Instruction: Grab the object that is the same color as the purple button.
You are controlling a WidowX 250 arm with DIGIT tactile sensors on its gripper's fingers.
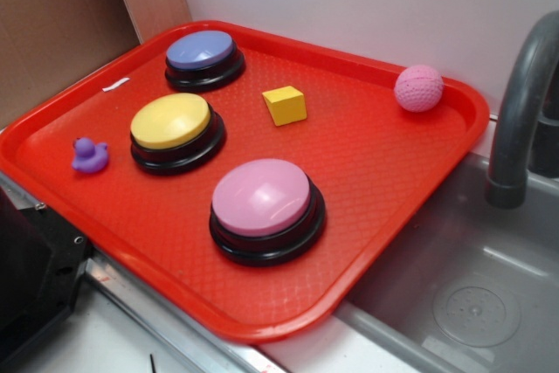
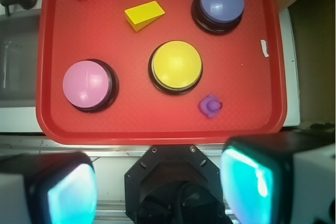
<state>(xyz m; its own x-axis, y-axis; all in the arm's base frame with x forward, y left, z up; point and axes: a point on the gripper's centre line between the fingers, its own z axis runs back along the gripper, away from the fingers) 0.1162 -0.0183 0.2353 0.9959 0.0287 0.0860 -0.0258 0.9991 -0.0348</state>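
Observation:
The object, a tiny purple duck, sits on the red tray near its left edge, beside the yellow button. In the wrist view the duck lies just below and right of that button, near the tray's closest rim. The purple button stands at the tray's far left corner and shows at the upper right in the wrist view. My gripper hovers high above, short of the tray's near rim. Its teal pads are wide apart, open, with nothing between them.
A yellow button, a pink button, a yellow wedge and a pink knitted ball share the tray. A grey sink with a faucet lies to the right. The black robot base is at the lower left.

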